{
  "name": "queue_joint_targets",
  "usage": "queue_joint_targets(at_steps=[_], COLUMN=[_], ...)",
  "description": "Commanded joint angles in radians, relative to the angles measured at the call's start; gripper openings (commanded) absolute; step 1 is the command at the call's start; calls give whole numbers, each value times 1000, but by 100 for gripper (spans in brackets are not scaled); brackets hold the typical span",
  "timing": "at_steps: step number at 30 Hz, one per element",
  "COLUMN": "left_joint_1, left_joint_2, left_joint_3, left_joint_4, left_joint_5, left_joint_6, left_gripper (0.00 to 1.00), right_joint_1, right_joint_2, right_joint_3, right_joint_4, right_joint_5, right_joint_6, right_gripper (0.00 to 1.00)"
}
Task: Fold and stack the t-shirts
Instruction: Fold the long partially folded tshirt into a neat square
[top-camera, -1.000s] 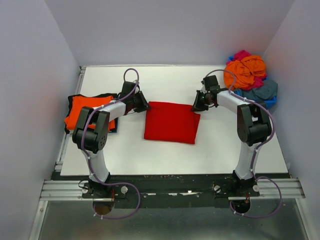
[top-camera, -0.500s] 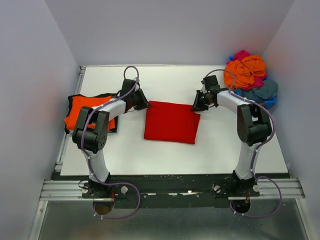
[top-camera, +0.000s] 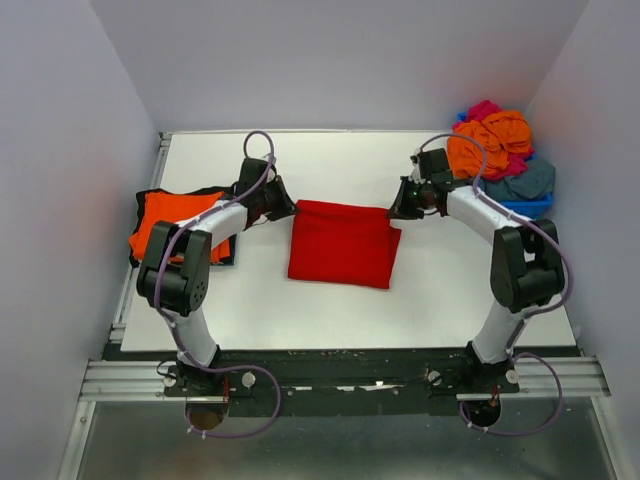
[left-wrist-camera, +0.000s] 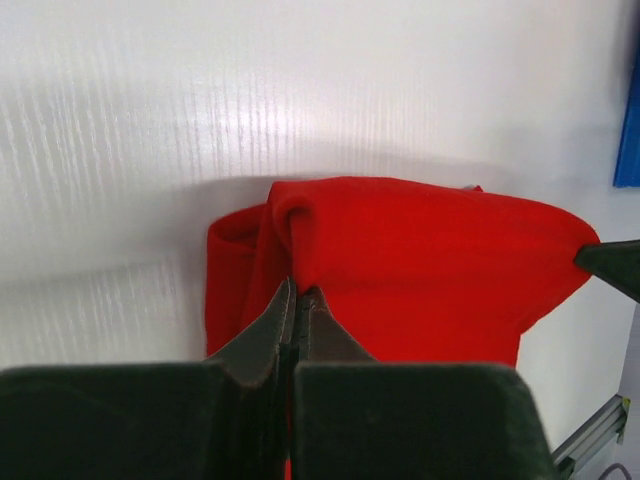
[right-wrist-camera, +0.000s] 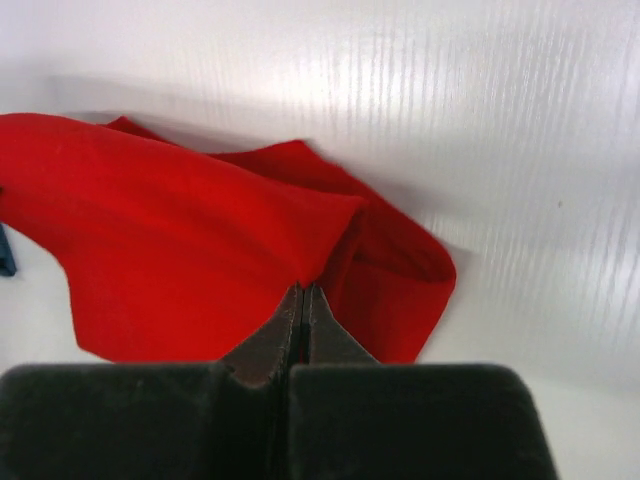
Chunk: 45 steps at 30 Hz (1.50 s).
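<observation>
Jaws clamp fully shut on both arms: the left gripper (top-camera: 289, 211) and right gripper (top-camera: 393, 212) each pinch a far corner of the folded red t-shirt (top-camera: 340, 250), which lies mid-surface (top-camera: 330, 160) with its long axis running left to right. Wrist views show the cloth puckering at each pinch. Only the overhead view shows the crumpled pile of t-shirts (top-camera: 495, 140) at far right.

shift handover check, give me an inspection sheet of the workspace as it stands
surface: white table, no spills seen
job's things: red t-shirt folded mid-table; orange t-shirt folded on a black one at the left edge; crumpled pile of orange, magenta and grey-blue shirts far right
clutter: blue bin under the pile; nothing else seen
grippers: left gripper and right gripper each shut on a far corner of the red t-shirt
cables: purple cables looped along both arms, off the cloth
surroundings: plain grey walls on three sides; metal rail at the near edge
</observation>
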<state>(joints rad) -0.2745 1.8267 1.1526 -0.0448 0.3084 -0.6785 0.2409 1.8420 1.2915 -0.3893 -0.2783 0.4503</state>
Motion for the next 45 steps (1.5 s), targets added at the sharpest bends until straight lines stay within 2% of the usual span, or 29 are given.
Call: queue_joint_targets(at_steps=[1, 6, 17, 25, 28, 35, 41, 45], left_joint_1=[-5, -25, -66, -103, -123, -178, -232, -262], left_joint_2=[-142, -292, -737, -990, -1040, -1141, -1271, -1333], left_joint_3=[-77, -162, -346, -447, -467, -570, -616, -651], left_joint_4=[40, 28, -161, -274, -316, -372, -469, -506], left_joint_5=[35, 29, -22, 0, 8, 29, 41, 41], left_joint_6=[-32, -35, -20, -30, -29, -72, -127, -173], left_gripper=[0, 0, 0, 0, 0, 0, 0, 0], right_joint_1=[-5, -3, -2, -2, -2, -3, -2, -2], right_joint_2=[-169, -348, -797, -1067, -1135, -1283, -1349, -1353], right_joint_3=[-96, -239, -506, -563, -593, -747, -735, -742], right_joint_4=[9, 6, -62, -278, -345, -387, -479, -484], right_joint_5=[-28, -58, -234, -272, -311, -401, -395, -401], right_joint_6=[-27, -32, 31, 105, 142, 214, 205, 191], right_gripper=[1, 1, 1, 1, 1, 1, 1, 1])
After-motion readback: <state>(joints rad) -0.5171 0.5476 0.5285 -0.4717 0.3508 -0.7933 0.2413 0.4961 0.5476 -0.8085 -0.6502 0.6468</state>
